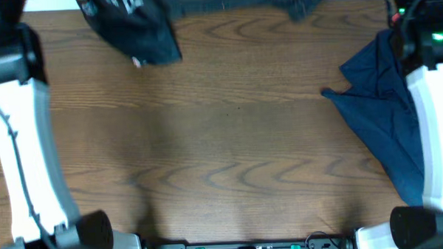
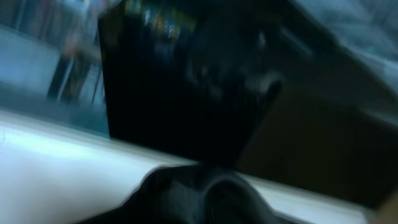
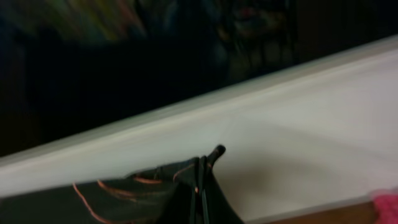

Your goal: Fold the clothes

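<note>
Left arm and right arm extend forward, one at each side. Left gripper closed, blurred; right gripper pinching jersey.

Open wood across the middle of the counter, passable from 6 o'clock up towards the far edge. Blocked at 11 to 12 o'clock by the black jersey held up there. Narrowed at 3 o'clock by the navy garment spreading inward. Hemmed at 9 o'clock by the left arm and beyond the navy cloth by the right arm.
</note>
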You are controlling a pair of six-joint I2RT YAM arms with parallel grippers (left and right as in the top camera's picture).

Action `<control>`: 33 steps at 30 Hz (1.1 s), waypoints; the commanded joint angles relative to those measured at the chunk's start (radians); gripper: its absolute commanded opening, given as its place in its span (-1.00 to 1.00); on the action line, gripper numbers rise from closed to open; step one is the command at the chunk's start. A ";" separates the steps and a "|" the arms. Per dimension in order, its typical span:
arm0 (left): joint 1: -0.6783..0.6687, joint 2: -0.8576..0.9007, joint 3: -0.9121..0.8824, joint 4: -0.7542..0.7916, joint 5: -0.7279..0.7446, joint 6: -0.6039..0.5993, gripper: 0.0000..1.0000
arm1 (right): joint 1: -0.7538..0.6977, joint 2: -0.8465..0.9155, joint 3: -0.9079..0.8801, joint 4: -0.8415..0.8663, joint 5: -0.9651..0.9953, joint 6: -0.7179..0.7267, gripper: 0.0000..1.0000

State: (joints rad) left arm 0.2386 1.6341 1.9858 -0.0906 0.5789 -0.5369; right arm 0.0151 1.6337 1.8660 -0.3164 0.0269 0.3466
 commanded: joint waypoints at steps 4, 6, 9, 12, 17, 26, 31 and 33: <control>0.058 -0.043 0.031 -0.634 0.080 0.283 -0.88 | -0.010 -0.002 0.014 -0.380 0.042 -0.075 -0.98; 0.067 -0.034 0.021 -0.895 0.079 0.372 -0.88 | -0.009 0.002 -0.007 -0.563 0.072 -0.074 -0.98; 0.062 -0.016 -0.029 -1.184 0.079 0.501 -0.88 | -0.010 0.007 -0.057 -0.766 0.117 -0.074 -0.98; 0.051 -0.005 -0.133 -1.321 0.059 0.588 -0.88 | -0.009 0.007 -0.134 -0.896 0.121 -0.074 -0.98; 0.051 -0.005 -0.391 -1.386 -0.061 0.615 -0.88 | -0.007 0.007 -0.321 -0.994 0.094 -0.074 -0.98; 0.076 -0.053 -0.805 -1.369 -0.203 0.554 -0.88 | -0.008 0.006 -0.586 -1.027 0.070 -0.047 -0.97; 0.131 -0.164 -0.899 -1.315 -0.232 0.484 -0.88 | -0.008 0.006 -0.624 -1.030 0.070 -0.033 -0.97; 0.141 -0.198 -0.901 -1.269 -0.231 0.481 -0.88 | -0.007 0.006 -0.624 -0.980 0.069 -0.033 -0.98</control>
State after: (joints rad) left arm 0.3611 1.4982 1.0828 -1.3926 0.3813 -0.0193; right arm 0.0113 1.6360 1.2419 -1.3361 0.0975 0.2924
